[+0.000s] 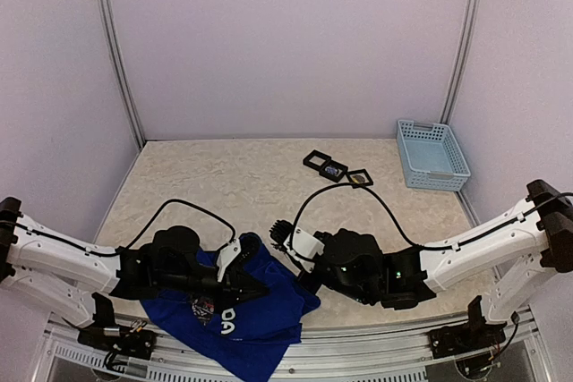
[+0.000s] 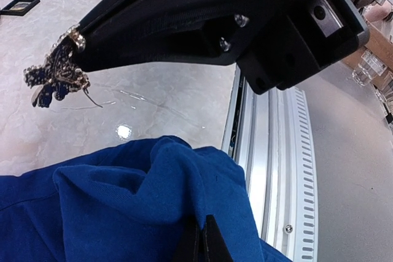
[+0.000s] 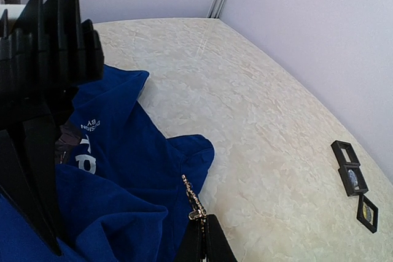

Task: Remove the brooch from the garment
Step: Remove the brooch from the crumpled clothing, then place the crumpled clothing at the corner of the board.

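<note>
The left arm (image 1: 54, 257) reaches in from the left edge. Its white link is low and its black wrist lies over the royal-blue cloth T-shirt (image 1: 269, 310) with white printed lettering. The left gripper (image 2: 205, 242) points right, its fingertips drawn together against a raised fold of the shirt. Whether cloth is pinched between them cannot be told. The right arm (image 1: 474, 243) comes in from the right edge and stretches left, wrist low over the table, so the two wrists nearly meet in the middle. The right gripper (image 3: 205, 238) is clamped on the small jewelled brooch (image 2: 55, 78), which has dark blue stones in a glittering pale setting. It hangs from the fingertips in the air over bare table, apart from the shirt and just beyond its fold.

The shirt lies bunched at the near edge, its front part against the slotted aluminium rail (image 2: 270, 151). Bare tabletop stretches from the shirt to the left wall and back to the rear wall. Three black square frames (image 1: 333, 167) sit in a short row near the back, right of centre. A light-blue plastic lattice basket (image 1: 432, 154) stands in the back right corner, well apart from both grippers.

The beige marbled tabletop (image 1: 224, 176) is glossy, with a lamp glint below the brooch. Plain pale walls (image 1: 295, 42) close three sides, with aluminium posts (image 1: 116, 51) at the back corners.
</note>
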`<action>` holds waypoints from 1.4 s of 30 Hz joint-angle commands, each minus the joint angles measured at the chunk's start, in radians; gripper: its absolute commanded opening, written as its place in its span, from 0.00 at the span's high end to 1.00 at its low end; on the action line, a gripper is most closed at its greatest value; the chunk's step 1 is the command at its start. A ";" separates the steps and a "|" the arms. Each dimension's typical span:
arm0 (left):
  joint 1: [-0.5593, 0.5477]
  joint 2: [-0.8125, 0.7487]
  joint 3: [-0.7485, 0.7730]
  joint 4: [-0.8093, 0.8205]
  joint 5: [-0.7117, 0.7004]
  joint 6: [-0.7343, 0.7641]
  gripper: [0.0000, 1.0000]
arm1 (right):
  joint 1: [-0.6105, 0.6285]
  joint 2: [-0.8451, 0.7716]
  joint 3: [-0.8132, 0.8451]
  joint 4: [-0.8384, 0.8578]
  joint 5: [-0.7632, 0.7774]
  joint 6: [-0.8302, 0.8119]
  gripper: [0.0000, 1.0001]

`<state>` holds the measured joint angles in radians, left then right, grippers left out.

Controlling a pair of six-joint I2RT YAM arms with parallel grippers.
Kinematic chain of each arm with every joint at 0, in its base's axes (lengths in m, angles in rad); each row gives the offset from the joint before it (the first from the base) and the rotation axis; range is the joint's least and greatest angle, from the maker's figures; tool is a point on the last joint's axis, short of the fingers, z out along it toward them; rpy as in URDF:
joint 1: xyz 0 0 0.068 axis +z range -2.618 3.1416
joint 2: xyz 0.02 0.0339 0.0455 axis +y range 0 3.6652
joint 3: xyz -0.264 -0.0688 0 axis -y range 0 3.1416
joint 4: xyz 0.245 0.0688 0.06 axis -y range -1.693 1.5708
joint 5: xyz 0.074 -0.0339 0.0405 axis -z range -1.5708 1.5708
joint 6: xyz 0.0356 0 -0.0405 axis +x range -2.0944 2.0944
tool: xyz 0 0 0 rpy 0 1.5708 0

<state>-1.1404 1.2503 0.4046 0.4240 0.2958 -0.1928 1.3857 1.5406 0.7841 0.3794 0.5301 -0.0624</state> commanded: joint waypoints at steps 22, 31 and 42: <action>0.614 -0.275 0.323 -0.176 -0.310 -0.070 1.00 | -0.152 -0.260 -0.116 -0.020 -0.105 0.089 1.00; 0.756 -0.107 0.388 -0.205 -0.222 -0.100 0.92 | -0.187 -0.274 -0.119 -0.031 -0.194 0.116 1.00; 0.707 -0.043 0.311 -0.254 -0.233 -0.174 0.01 | -0.199 -0.288 -0.106 -0.057 -0.254 0.126 1.00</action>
<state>-0.3927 1.2396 0.7433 0.1917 0.0490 -0.3450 1.1992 1.2823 0.6727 0.3470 0.3176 0.0479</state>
